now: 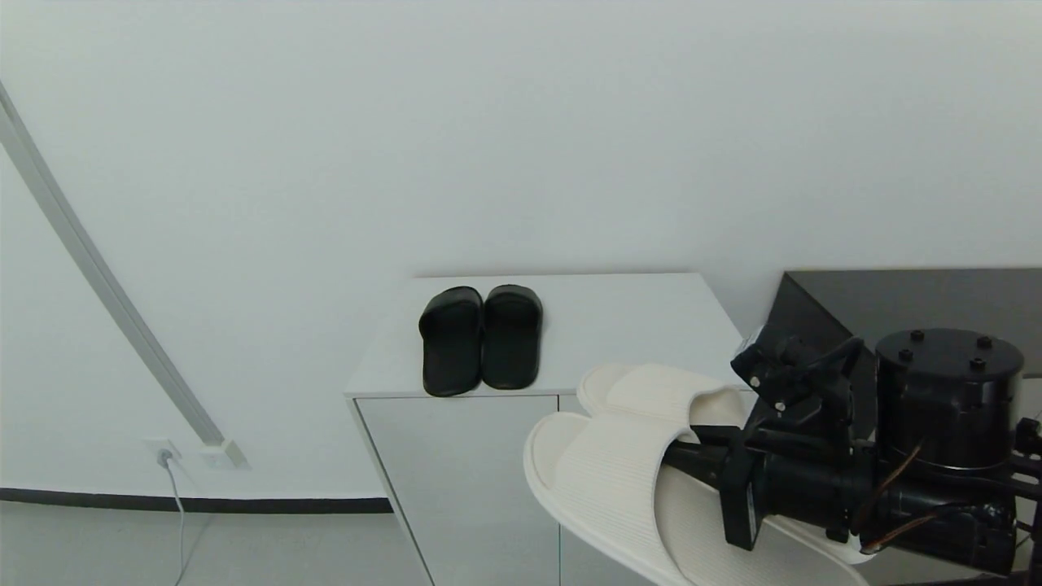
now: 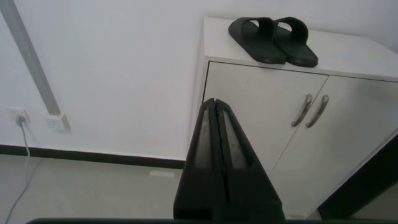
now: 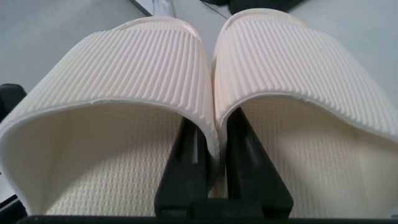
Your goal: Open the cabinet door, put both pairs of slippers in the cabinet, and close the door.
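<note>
The white slippers (image 1: pixel 619 464) look light, soft and springy, so we judge the best hold is where the two straps meet. The right gripper (image 3: pixel 214 168) has them there: one finger inside each slipper, closed nearly together on the adjoining strap walls. They hang in the air before the cabinet (image 1: pixel 635 317), side by side, long axes along the fingers, toes away from the wrist. The black slippers (image 1: pixel 480 338) lie heels at the cabinet top's front edge, left of centre, toes toward the back edge. The doors (image 2: pixel 261 118) are shut. The left gripper (image 2: pixel 215 109) is closed and empty.
</note>
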### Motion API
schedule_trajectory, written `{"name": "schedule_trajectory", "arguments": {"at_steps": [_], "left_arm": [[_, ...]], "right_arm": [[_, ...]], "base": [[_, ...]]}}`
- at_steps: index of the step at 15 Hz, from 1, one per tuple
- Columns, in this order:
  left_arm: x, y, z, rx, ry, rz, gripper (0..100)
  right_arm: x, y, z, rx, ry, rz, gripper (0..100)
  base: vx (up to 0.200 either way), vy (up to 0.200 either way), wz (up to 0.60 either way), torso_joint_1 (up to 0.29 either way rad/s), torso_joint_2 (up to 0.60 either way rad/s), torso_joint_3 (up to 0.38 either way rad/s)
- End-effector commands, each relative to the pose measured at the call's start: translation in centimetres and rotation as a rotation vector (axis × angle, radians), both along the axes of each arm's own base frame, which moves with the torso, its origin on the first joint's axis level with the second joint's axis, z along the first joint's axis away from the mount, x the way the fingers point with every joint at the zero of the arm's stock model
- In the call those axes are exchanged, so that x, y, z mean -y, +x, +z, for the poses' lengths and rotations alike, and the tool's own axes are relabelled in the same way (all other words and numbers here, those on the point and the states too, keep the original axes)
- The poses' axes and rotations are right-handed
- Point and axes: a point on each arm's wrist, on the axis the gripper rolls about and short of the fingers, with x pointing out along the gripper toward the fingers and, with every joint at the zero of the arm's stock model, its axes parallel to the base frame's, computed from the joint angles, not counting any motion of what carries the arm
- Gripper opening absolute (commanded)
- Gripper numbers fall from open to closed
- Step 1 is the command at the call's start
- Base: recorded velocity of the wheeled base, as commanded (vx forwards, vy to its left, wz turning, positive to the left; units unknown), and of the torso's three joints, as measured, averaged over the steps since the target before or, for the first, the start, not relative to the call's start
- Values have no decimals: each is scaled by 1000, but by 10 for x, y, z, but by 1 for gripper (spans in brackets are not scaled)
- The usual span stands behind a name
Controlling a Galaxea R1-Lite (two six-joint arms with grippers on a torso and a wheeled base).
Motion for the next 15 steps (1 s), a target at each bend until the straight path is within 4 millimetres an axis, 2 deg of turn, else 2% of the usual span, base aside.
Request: {"name": "schedule_trajectory", "arguments": {"at_steps": [1,11,15], "left_arm": [[0,0,0,-3,0,1,0],[0,0,0,-1,3,2,0],[0,0,0,-1,4,1,0]], "right_arm": [[-1,1,-1,-4,-3,1,0],[0,-1,-5,-13,-11,6,0],[1,-2,-6,-17,-15,4,0]], "base": [[0,0,0,0,0,0],[0,0,0,0,0,0],[0,0,0,-126,303,168]]}}
